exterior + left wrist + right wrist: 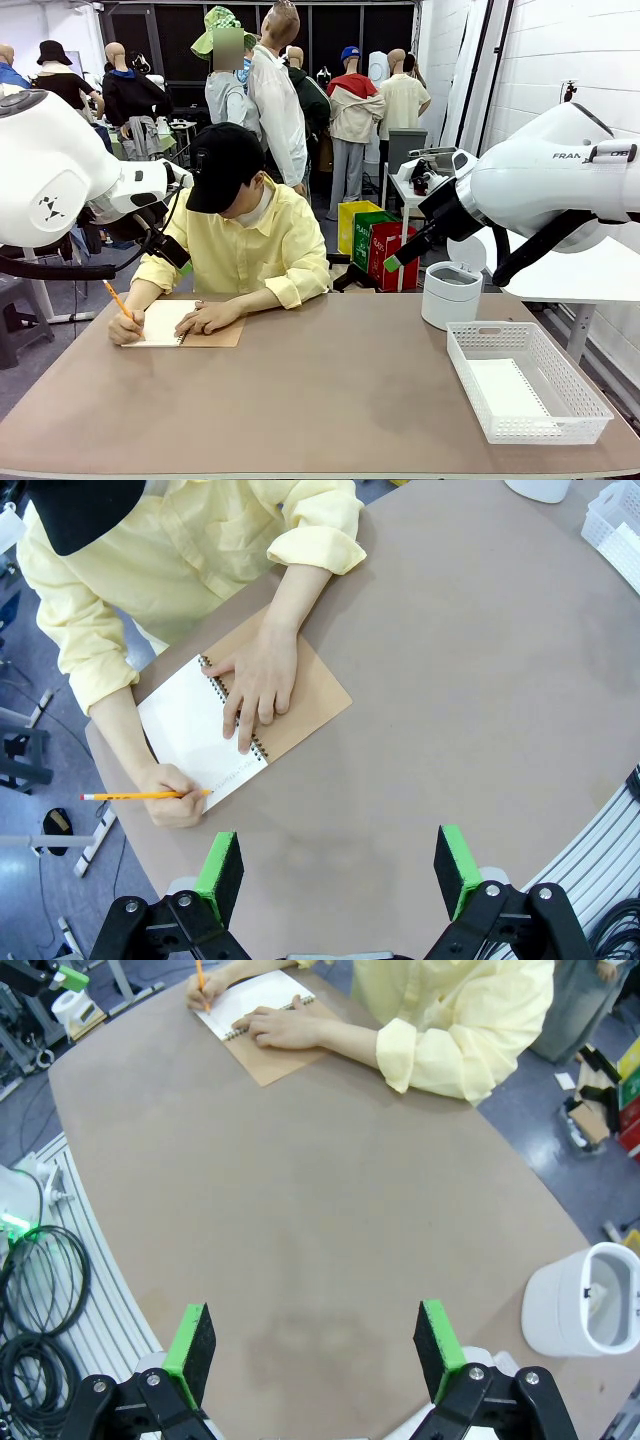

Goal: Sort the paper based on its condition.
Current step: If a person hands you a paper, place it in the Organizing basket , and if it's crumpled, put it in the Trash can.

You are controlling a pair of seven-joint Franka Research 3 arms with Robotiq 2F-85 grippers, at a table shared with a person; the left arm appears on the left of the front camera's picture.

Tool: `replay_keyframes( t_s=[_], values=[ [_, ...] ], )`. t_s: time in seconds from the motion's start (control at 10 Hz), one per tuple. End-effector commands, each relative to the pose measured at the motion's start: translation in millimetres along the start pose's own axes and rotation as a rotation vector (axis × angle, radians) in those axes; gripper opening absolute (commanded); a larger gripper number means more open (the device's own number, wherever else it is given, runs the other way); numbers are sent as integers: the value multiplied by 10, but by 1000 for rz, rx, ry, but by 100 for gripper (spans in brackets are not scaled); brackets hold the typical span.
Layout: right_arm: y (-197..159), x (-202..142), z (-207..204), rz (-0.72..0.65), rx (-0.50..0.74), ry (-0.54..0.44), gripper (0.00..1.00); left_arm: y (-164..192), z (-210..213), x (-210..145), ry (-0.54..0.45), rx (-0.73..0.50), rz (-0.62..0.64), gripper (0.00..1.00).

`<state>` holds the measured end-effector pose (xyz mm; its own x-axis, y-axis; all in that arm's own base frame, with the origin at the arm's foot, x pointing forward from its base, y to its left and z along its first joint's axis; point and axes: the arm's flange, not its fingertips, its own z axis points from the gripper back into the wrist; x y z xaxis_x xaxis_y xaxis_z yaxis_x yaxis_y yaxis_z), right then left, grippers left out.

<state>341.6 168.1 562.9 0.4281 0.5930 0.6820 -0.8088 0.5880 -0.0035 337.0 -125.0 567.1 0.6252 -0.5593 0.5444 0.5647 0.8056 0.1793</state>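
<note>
Left wrist view: paper [190, 720], bound in notebook [312, 695] under person's hand [257, 678], lies ahead of left gripper [338, 855]; right gripper [313, 1335] well apart; both released.

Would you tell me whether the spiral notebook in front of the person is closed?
No, the notebook lies open, and the person's hand holds a pencil to its white page.

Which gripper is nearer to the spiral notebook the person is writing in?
Left. The left gripper hovers close to the notebook, on the robot's side of it; the right gripper hovers far off across the table, near the white bin.
</note>
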Motion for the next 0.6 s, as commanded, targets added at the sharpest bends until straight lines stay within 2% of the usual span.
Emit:
replay_keyframes(
  t_s=[0.0, 0.5],
  values=[
    [-5, 1, -6, -1, 0, 2, 100, 10, 6, -1, -1, 1, 0, 100],
    [-5, 1, -6, -1, 0, 2, 100, 10, 6, -1, -1, 1, 0, 100]
  ],
)
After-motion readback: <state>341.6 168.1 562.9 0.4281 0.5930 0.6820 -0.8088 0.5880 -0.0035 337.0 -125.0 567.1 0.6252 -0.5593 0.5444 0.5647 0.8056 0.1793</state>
